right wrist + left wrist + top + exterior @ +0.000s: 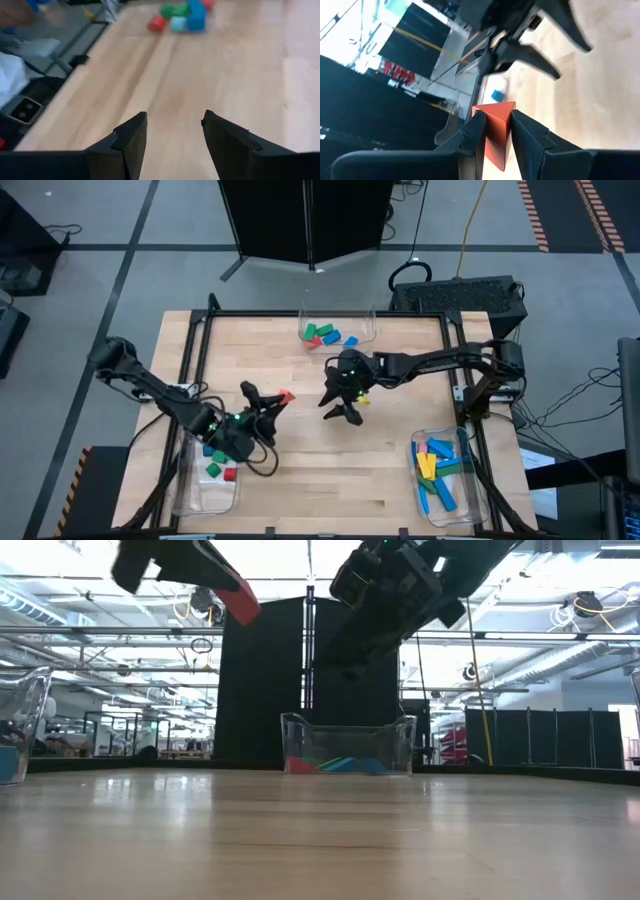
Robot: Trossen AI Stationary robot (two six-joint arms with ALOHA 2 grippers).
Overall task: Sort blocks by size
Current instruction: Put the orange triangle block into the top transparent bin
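Item — left gripper (277, 402): clamped on a red block (495, 131), held clear above the table (300, 470) just left of centre. Wedge-like face visible in the left wrist view; its full length cannot be judged.

Item — right gripper (343, 408): fingers part open, nothing between them, hanging over mid-table close beside the left gripper.

Item — far bin (337, 328): clear tray at the table's far edge, with green, red and blue blocks of medium size.

Item — left bin (190, 492): near-left corner; small blue, green and red cubes.

Item — right bin (470, 495): near-right corner; long bars in yellow, blue, cyan, green.

Handling note: likely step is carrying the red block to the bin matching its size. Advisable to keep it high while crossing, steer wide of the right gripper, stop squarely over the bin's opening, and lower past the rim before releasing.

View notes:
- High view alone shows all three bins and how near the arms stand.
- Low view shows the red block and both grippers well off the wood, with only the far bin plain.
- Left wrist view confirms the fingers (470, 135) pressing the block's sides.
- Right wrist view shows bare wood under the part-open fingers (131, 136) and the left bin's blocks (182, 17) beyond.
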